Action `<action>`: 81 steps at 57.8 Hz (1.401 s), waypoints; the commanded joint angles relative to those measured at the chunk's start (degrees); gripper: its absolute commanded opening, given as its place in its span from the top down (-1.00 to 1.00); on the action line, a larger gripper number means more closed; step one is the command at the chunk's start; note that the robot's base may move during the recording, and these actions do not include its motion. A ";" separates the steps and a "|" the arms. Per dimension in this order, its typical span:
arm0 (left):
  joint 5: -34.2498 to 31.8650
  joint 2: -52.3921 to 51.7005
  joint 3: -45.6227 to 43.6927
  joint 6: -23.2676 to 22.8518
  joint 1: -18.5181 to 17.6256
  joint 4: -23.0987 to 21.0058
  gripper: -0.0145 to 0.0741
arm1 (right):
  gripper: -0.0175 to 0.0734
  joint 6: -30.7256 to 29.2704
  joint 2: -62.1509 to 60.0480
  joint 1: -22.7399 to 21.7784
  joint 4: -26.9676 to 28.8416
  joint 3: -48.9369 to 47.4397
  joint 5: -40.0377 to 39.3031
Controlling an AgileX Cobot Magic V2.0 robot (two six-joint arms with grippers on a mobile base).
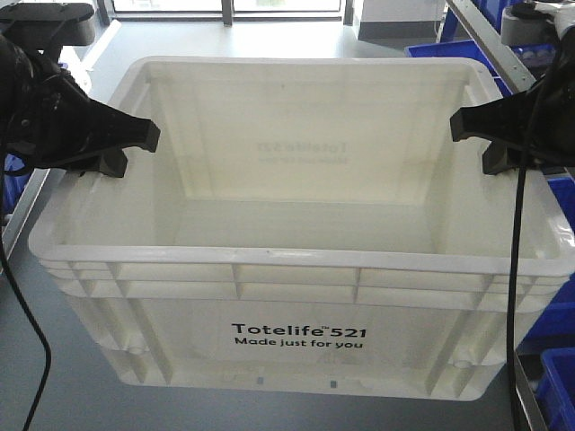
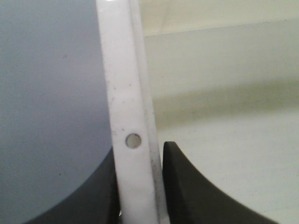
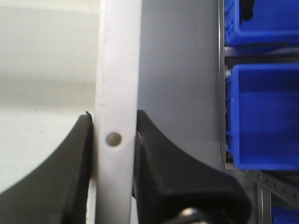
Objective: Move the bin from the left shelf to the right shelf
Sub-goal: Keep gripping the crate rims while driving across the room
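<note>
A large white bin (image 1: 296,341), printed "Totelife 521", fills the front view and is empty inside. My left gripper (image 1: 126,148) is shut on the bin's left rim (image 2: 126,116), one black finger inside the wall and one outside. My right gripper (image 1: 476,139) is shut on the bin's right rim (image 3: 117,93) the same way. The bin hangs between the two grippers above the grey floor. In both wrist views the rim with a small round hole runs straight up between the jaws.
Blue bins (image 3: 264,116) sit on a metal shelf frame (image 1: 485,45) at the right, also seen at the front view's right edge (image 1: 557,377). Grey floor (image 2: 46,93) lies under the bin. Another shelf edge (image 1: 22,215) runs along the left.
</note>
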 commanded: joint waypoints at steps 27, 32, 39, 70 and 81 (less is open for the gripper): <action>-5.97 -2.73 -2.24 1.58 -0.63 -1.83 0.69 | 0.62 -1.76 -2.24 0.33 1.51 -2.43 -6.33; -5.97 -2.73 -2.24 1.58 -0.63 -1.83 0.69 | 0.62 -1.76 -2.24 0.33 1.51 -2.43 -6.33; -5.97 -2.73 -2.24 1.58 -0.63 -1.83 0.69 | 0.62 -1.76 -2.24 0.33 1.51 -2.43 -6.33; -5.95 -2.73 -2.24 1.58 -0.63 -1.83 0.69 | 0.62 -1.76 -2.24 0.33 1.51 -2.43 -6.33; -5.95 -2.73 -2.24 1.58 -0.63 -1.83 0.69 | 0.62 -1.76 -2.24 0.33 1.51 -2.43 -6.33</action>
